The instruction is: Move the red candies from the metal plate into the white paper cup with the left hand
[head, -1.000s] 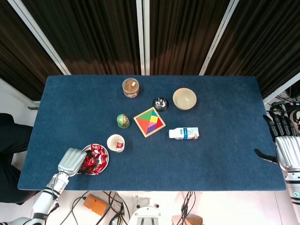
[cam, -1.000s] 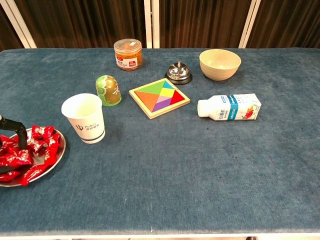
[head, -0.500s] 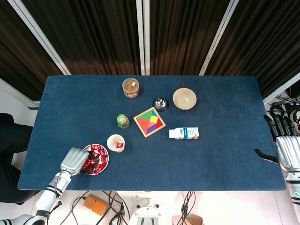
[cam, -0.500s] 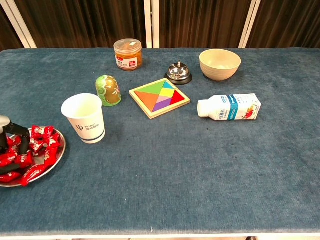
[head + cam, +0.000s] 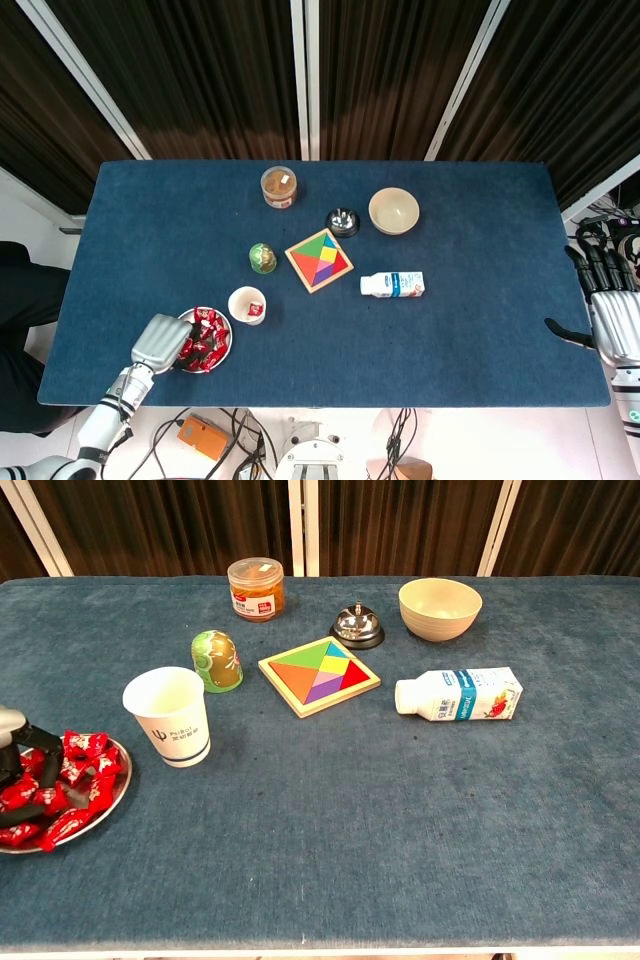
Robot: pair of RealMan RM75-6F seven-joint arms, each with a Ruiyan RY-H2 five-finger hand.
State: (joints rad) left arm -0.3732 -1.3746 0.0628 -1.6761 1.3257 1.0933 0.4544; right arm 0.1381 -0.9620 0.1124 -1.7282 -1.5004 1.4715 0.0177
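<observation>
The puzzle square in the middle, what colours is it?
The puzzle square has a wooden frame with red, orange, yellow, green, blue and purple pieces, clearest in the chest view.

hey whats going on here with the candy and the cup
The left hand is down over the metal plate, its fingers among the red candies; whether it grips one cannot be told. The white paper cup stands beside the plate, with one red candy already inside it in the head view. The right hand is held open in the air off the right table edge, holding nothing.
</observation>
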